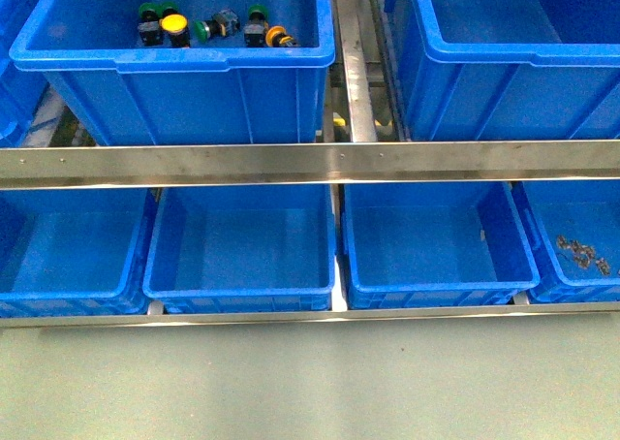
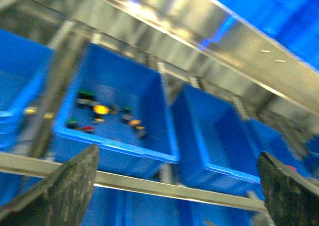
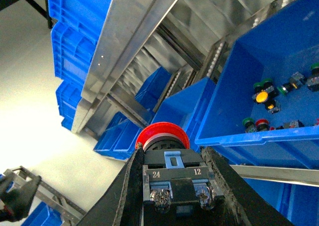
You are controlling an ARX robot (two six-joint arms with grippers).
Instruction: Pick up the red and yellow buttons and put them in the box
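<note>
A: In the front view, a yellow-capped black push-button switch (image 1: 174, 23) is seen inside the upper-left blue plastic bin (image 1: 194, 101).
B: Left wrist view: the left gripper (image 2: 174, 196) is spread, empty, facing that bin. Right wrist view: the right gripper (image 3: 174, 178) is clamped on a red-capped switch (image 3: 163, 135), cap pointed forward.

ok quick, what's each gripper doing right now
Left gripper: open, nothing between its fingers.
Right gripper: shut on a red button.

Red button (image 3: 162, 135), apparently in right pincer (image 3: 173, 159)
</note>
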